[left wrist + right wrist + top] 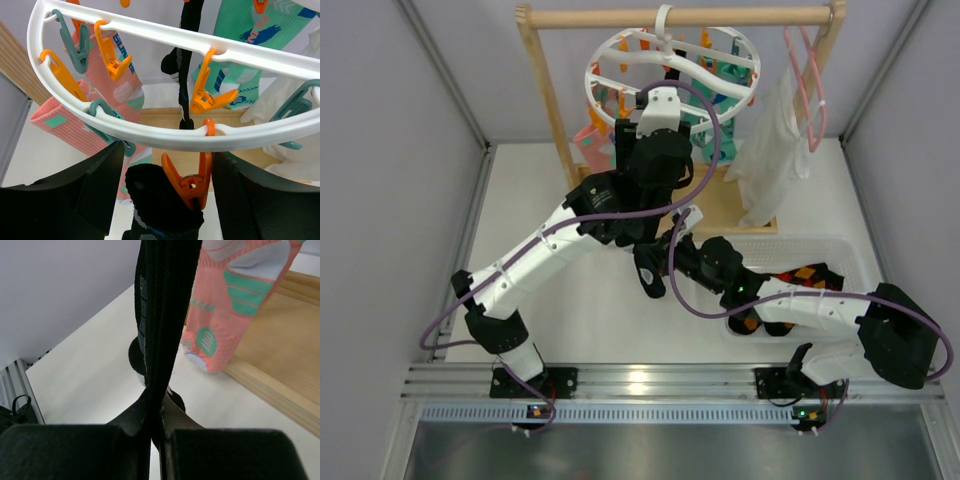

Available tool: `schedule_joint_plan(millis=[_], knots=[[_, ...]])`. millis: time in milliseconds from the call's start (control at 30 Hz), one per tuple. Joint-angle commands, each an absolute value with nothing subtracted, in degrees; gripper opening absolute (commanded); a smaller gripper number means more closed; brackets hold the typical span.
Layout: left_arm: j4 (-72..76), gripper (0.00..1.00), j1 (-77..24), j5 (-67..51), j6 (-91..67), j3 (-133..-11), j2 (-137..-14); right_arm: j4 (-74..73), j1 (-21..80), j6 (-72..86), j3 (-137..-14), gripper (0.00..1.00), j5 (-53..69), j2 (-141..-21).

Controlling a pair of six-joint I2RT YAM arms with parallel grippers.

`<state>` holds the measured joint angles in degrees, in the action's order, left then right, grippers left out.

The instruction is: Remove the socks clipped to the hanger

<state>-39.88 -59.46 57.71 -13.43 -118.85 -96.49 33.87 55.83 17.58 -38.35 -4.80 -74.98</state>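
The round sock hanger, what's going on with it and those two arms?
The robot is taking socks off the round white hanger. The right gripper is shut on a hanging black sock, low down. The left gripper is up at the ring, open, straddling an orange clip that pins a black sock, apparently the same one. A pink sock and a teal sock hang clipped too.

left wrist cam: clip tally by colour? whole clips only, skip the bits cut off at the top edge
Orange clips: 4
Teal clips: 3
Total: 7
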Motion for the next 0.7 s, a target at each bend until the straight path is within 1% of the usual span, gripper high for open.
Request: schedule_joint_plan(millis=[0, 67, 133, 167, 200, 233, 267, 333, 367, 433, 467, 567, 667], knots=[[-37.01, 0.70, -58.89, 57.13, -13.71, -121.37, -97.38, 35.07, 57.83, 16.70, -40.34, 0.00, -3.60, -74.70], [-36.91, 0.68, -58.80, 57.39, -13.62, -121.73, -97.65, 35.07, 57.92, 16.53, -40.52, 0.00, -3.69, -74.88], [-36.56, 0.62, -58.80, 57.04, -13.45, -121.90, -97.91, 35.07, 58.10, 16.52, -40.69, 0.00, -3.60, -75.41], [-36.56, 0.61, -58.54, 57.04, -13.45, -121.99, -98.17, 35.16, 58.27, 16.44, -40.69, 0.00, -3.60, -75.50], [-36.48, 0.57, -58.45, 56.95, -13.45, -121.99, -98.17, 35.16, 58.27, 16.44, -40.87, 0.00, -3.69, -75.67], [-36.39, 0.57, -58.36, 56.95, -13.45, -122.08, -98.26, 35.16, 58.45, 16.35, -40.78, 0.00, -3.69, -75.59], [-36.30, 0.51, -58.10, 56.87, -13.45, -121.99, -98.35, 35.16, 58.53, 16.43, -40.96, 0.00, -3.60, -75.76], [-36.04, 0.44, -58.10, 56.69, -13.19, -122.25, -98.61, 35.07, 58.62, 16.17, -40.87, 0.00, -3.60, -75.85], [-36.12, 0.30, -58.10, 56.25, -13.10, -122.43, -98.70, 35.07, 58.71, 16.17, -40.78, 0.00, -3.69, -75.85], [-36.12, 0.17, -58.10, 56.25, -13.01, -122.52, -98.79, 35.77, 58.80, 16.17, -40.08, 0.00, -3.69, -75.41], [-36.04, 0.07, -58.10, 56.34, -13.01, -122.52, -98.79, 36.12, 58.80, 16.43, -39.64, 0.00, -3.87, -75.06], [-36.12, 0.05, -58.10, 56.42, -13.01, -122.08, -98.79, 36.56, 58.97, 16.44, -38.24, 0.00, -4.57, -73.74], [-36.21, 0.11, -58.01, 55.90, -13.36, -121.21, -97.91, 35.51, 58.97, 16.43, -36.57, 0.00, -5.36, -71.29]])
